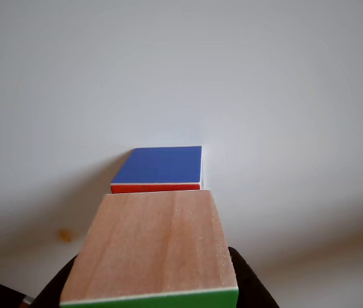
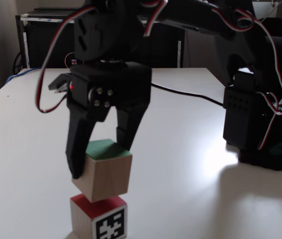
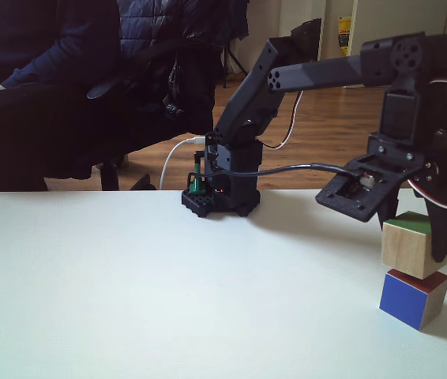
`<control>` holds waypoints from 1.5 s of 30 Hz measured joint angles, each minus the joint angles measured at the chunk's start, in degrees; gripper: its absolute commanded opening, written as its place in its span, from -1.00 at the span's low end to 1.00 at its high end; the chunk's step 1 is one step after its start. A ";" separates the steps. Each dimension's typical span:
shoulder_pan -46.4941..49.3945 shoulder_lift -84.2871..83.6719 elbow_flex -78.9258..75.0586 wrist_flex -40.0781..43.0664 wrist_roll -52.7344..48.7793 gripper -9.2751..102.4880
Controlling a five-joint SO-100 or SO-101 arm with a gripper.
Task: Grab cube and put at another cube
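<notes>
The arm [image 3: 318, 75] reaches from its base at the table's [image 3: 129, 292] far side and bends down at the wrist. Its gripper [image 2: 101, 159] is closed on the cube [image 2: 103, 172], which is tilted slightly, green face up (bare wood on the sides). It is held just over another cube [image 3: 413, 296], blue, red-topped, at the right in a fixed view.
</notes>
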State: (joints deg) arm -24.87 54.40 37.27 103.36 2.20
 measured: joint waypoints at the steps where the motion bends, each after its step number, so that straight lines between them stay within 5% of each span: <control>1: 0.00 -0.35 -0.18 0.00 0.00 -0.72; 20: 0.09 -3.43 -2.90 0.00 0.35 -0.67; 45: -0.35 -3.34 -2.90 0.00 -0.53 -0.12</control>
State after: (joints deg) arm -25.22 51.06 34.37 103.36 1.67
